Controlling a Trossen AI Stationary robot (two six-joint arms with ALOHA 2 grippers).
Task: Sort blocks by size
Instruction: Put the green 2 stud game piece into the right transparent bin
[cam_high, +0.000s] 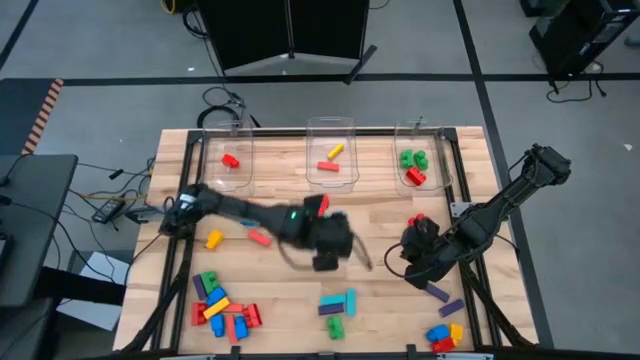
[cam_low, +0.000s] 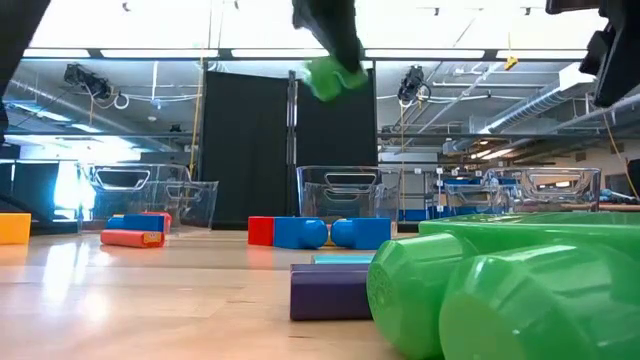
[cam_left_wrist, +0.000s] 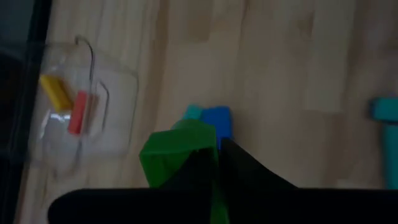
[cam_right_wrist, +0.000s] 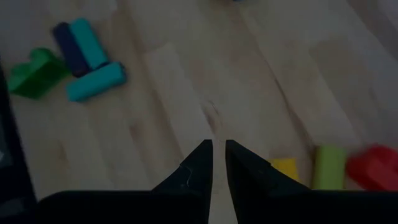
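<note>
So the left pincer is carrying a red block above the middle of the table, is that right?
Not quite. The block in the left pincer is green, not red; the left wrist view shows it between the fingers, and the low view shows it lifted off the table. The rest holds: it is above the middle of the table.

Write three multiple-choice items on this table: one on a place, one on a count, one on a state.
1. The yellow block that sits in a bin is in:
A. the left bin
B. the middle bin
C. the right bin

2. The number of blocks in the left bin is:
A. one
B. three
C. five

3. The left tool is:
A. open and empty
B. resting on the table
C. shut on a green block in the air

Key: 1 B, it lies beside a red one in the middle bin. 2 A, only one red block shows there. 3 C, the low view shows the green block well above the table.
</note>
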